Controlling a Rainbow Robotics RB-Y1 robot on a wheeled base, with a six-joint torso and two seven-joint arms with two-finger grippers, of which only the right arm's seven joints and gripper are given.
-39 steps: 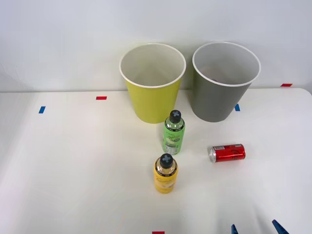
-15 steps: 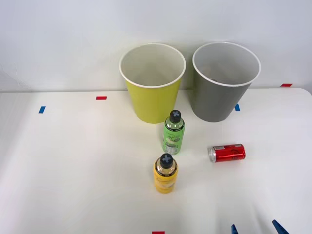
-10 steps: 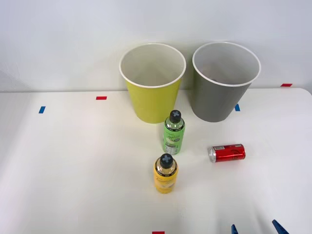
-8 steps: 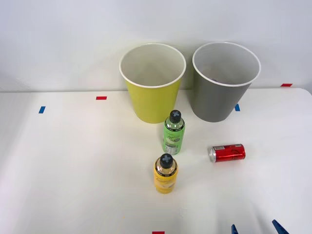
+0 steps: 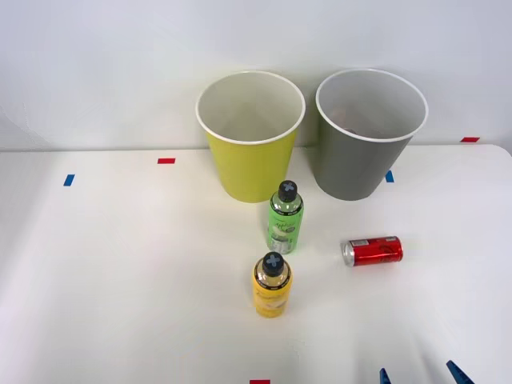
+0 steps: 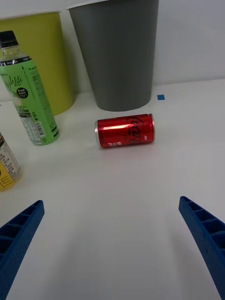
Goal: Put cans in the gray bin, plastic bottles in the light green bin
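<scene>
Right gripper (image 6: 112,243) lines up on the can, which isn't sorted yet.

Blue ribbed fingers (image 6: 18,234) are spread wide and empty, squared to the small red soda can (image 6: 125,131), which lies on its side on the white table (image 5: 120,264) near the tall gray tapered bin (image 5: 360,152). Handy: probably a short carry. The green plastic bottle (image 5: 285,218) and yellow plastic bottle (image 5: 272,286) stand upright before the yellow-green bin (image 5: 250,156).

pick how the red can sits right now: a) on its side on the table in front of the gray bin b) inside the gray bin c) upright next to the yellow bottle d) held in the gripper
a: the red can lies on its side on the white table, in front of the gray bin, clear of the open right gripper.
</scene>
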